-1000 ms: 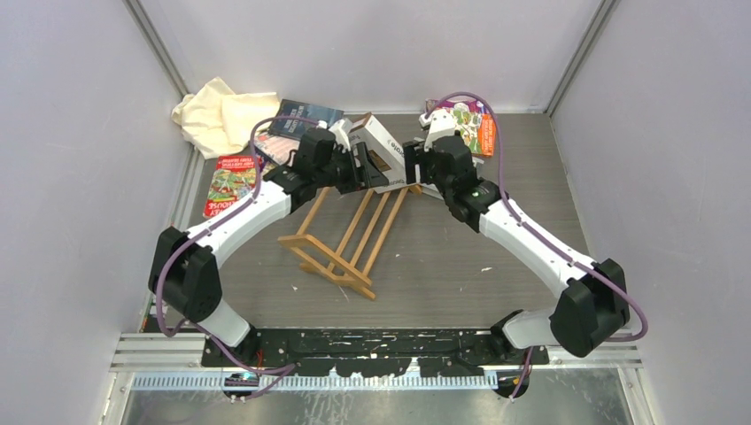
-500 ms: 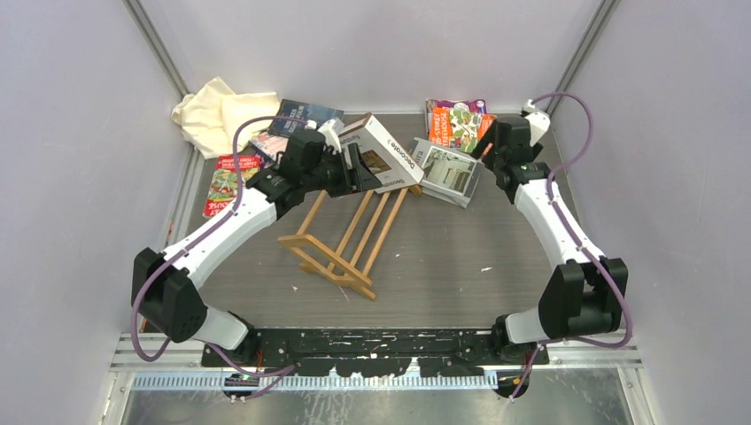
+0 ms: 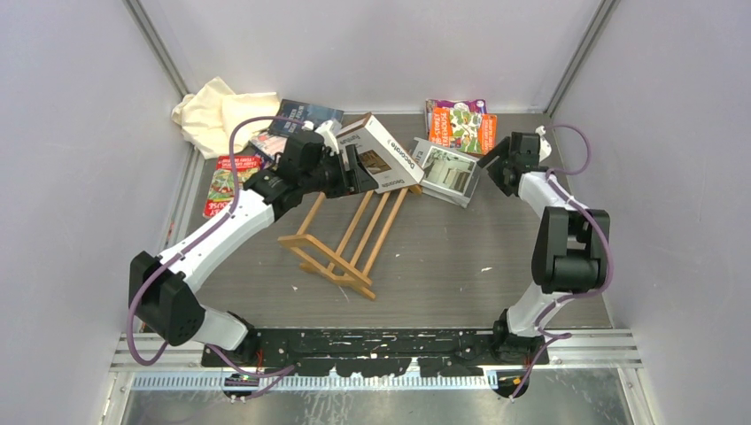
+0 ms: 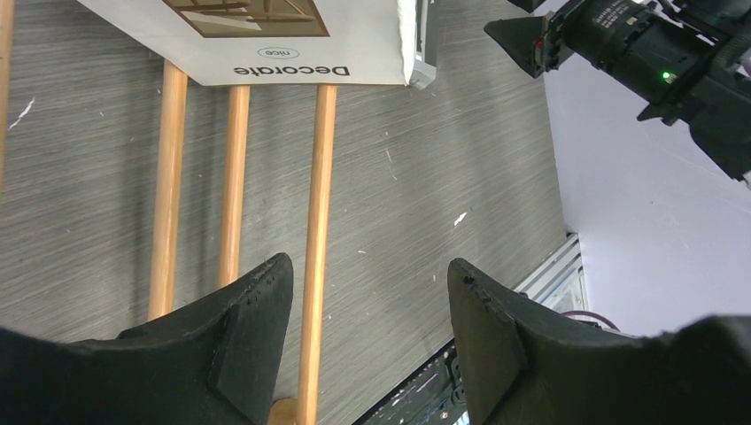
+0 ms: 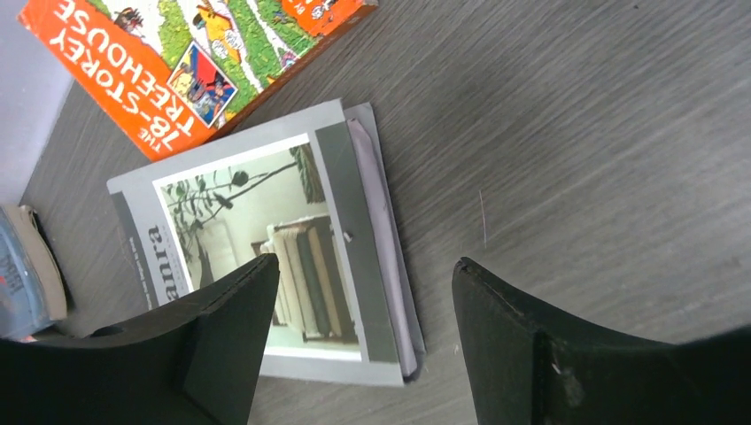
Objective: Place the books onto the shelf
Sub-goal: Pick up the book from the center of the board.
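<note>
While the shelf (image 4: 235, 177) is round wooden rods, the books (image 3: 447, 170) are thin, flat rectangles.

The Decorate book (image 3: 381, 155) lies across the shelf's (image 3: 350, 235) far end. A magazine (image 3: 447, 173) lies just right of it on the counter (image 3: 443, 257), with the Treehouse book (image 3: 469, 133) behind that. The cloth (image 3: 217, 115) is in the far-left corner.

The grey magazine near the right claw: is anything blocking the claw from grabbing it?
No, nothing visible does. The grey magazine lies flat on the table, right ahead of the open right gripper. The orange book sits beside it, out of the path.
</note>
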Controlling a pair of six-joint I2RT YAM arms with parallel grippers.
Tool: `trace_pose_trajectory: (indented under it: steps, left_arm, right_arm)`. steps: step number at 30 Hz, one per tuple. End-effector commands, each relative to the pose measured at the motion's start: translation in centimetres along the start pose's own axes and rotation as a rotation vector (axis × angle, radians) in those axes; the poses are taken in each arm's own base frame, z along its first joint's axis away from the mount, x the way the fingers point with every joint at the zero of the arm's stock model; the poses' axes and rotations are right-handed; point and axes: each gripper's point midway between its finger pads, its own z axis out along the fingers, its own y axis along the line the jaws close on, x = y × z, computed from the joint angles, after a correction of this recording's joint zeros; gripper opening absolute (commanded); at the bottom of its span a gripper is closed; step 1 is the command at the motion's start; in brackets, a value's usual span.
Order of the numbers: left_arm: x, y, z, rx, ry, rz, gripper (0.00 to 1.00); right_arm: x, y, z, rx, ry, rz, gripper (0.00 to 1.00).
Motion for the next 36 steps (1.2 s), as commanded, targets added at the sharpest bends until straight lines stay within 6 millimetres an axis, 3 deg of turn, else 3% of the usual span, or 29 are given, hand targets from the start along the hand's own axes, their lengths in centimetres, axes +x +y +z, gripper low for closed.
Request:
trace_pose_trajectory:
  steps: [1,6,13,31,34,36]
  left_arm:
    - [-1.2,-0.9,-1.0,0.024,-0.058,0.039,0.65]
    - [-1.4,-0.8,-0.8,0.025,-0.076,0.045,0.65]
    - [-1.3,-0.6,-0.4,0.033,-0.09,0.049,0.65]
    - [-1.5,0.0,-0.4,0.014,-0.118,0.054,0.65]
    - [-1.5,0.0,-0.4,0.014,-0.119,0.052,0.65]
    - [-1.4,0.1,-0.5,0.012,-0.121,0.048,0.65]
  right_arm:
    - [-2.2,3.4,1.6,-0.145,-0.041,0.05,0.76]
    - [-2.2,4.2,4.4,-0.191,-0.039,0.062,0.73]
    - [-2.8,5.1,6.6,-0.245,-0.059,0.062,0.71]
    - [-2.8,5.0,9.2,-0.259,-0.036,0.036,0.6]
    - [-2.5,5.0,9.4,-0.265,-0.031,0.035,0.54]
    - [-2.4,5.0,9.4,-0.271,-0.031,0.034,0.45]
